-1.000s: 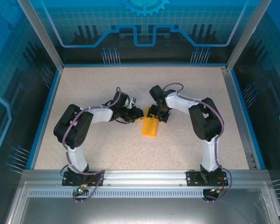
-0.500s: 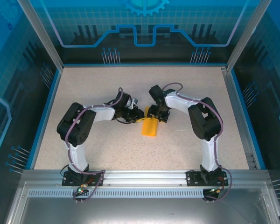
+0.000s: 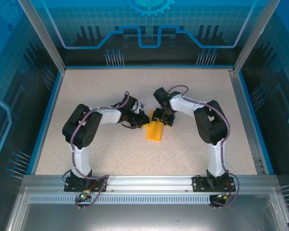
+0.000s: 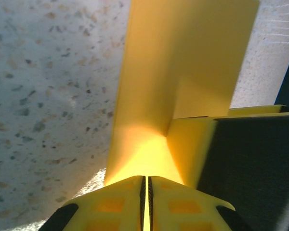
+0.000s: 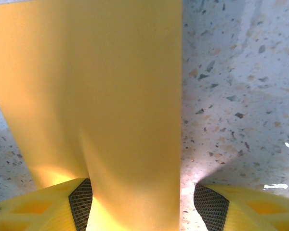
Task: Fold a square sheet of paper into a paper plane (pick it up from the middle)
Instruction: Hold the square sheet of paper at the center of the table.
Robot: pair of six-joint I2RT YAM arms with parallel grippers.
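The square sheet of paper (image 3: 154,132) lies a little below the middle of the top view on the speckled surface (image 3: 106,91). It is no longer square: it is folded into a narrow orange oblong, its long side running up and down the frame with a slight lean. The left gripper (image 3: 143,120) meets its left edge about midway along. In the left wrist view its jaws are drawn almost together, only a thin slit between them, and the paper lies beneath and beyond them, so they are not yet pinched on the sheet. In that view a second layer of paper shows to the right. The right gripper (image 3: 163,120) sits at the oblong's upper end with its jaws apart, straddling the strip. In the right wrist view one pad (image 5: 81,202) is at the paper's edge, while bare surface shows between the paper and the other pad. By my reading the task is partway along. The lengthwise folds are in, but no pointed nose, central ridge or spread wings can be made out, so the shaping of the dart seems left to do.
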